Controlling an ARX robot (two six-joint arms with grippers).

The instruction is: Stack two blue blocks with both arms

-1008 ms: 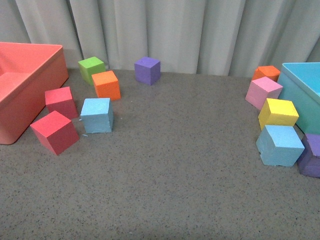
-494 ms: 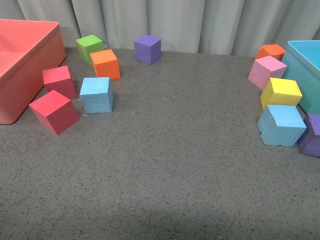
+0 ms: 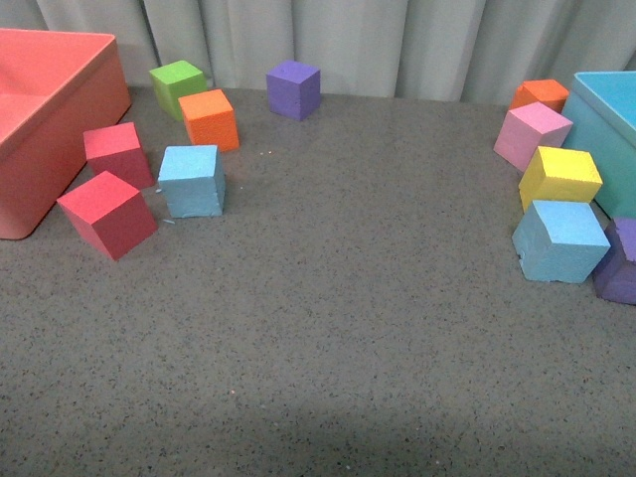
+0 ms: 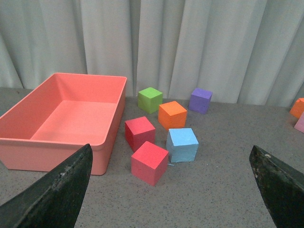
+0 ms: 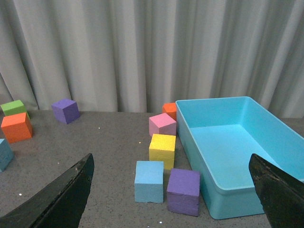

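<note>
We are logging a grey speckled tabletop [image 3: 348, 328] with a large coral plastic bin [image 3: 70, 139] at far left and a large turquoise plastic bin [image 3: 606, 134] at far right. The left gripper [image 4: 170, 148] is hanging spread wide and empty, and the right gripper [image 5: 171, 155] likewise. The left sky-blue foam cube [image 3: 192, 180] is sitting near the coral bin and the right sky-blue foam cube [image 3: 561, 241] near the turquoise one. They are well apart, with nothing stacked yet.

Risk, as we are judging it: wide fingers coming down could be nudging the red foam cube [image 3: 107, 214] just beside the left one, or the purple foam cube [image 3: 621, 263] and yellow foam cube [image 3: 559, 177] crowding the right one. Squeezed foam could be tilting the stack.

Hidden: the front view is showing no arms and is cropping both bins and the purple cube. We are not resolving whether purple touches blue.
</note>
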